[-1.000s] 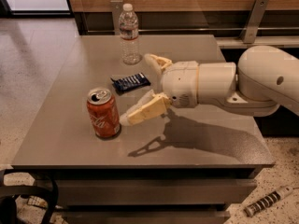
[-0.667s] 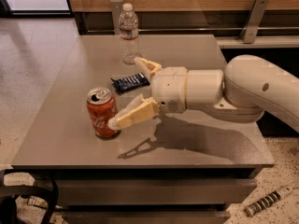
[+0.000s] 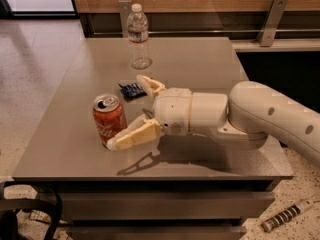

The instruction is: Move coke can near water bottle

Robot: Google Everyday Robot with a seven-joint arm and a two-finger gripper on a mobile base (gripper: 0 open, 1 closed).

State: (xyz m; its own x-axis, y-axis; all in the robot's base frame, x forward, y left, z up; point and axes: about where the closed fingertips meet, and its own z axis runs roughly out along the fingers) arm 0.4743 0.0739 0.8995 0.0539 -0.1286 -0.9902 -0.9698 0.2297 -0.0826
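Note:
The coke can (image 3: 109,118) stands upright on the grey table (image 3: 200,64), near its front left. The water bottle (image 3: 138,37) stands upright at the back of the table, well behind the can. My gripper (image 3: 127,111) comes in from the right, low over the table, with its fingers spread wide. The near finger (image 3: 132,135) reaches to the can's lower front right side. The far finger (image 3: 150,86) is behind and to the right of the can. The can sits at the mouth of the open jaws, not clamped.
A flat dark blue snack wrapper (image 3: 132,90) lies between the can and the bottle, partly under the far finger. A wooden wall and a rail with metal brackets (image 3: 267,21) run behind the table. The table's front edge is close below the can.
The gripper has moved left toward the can, with its fingers still spread. The near finger now reaches the can's side. The can and the bottle have not moved.

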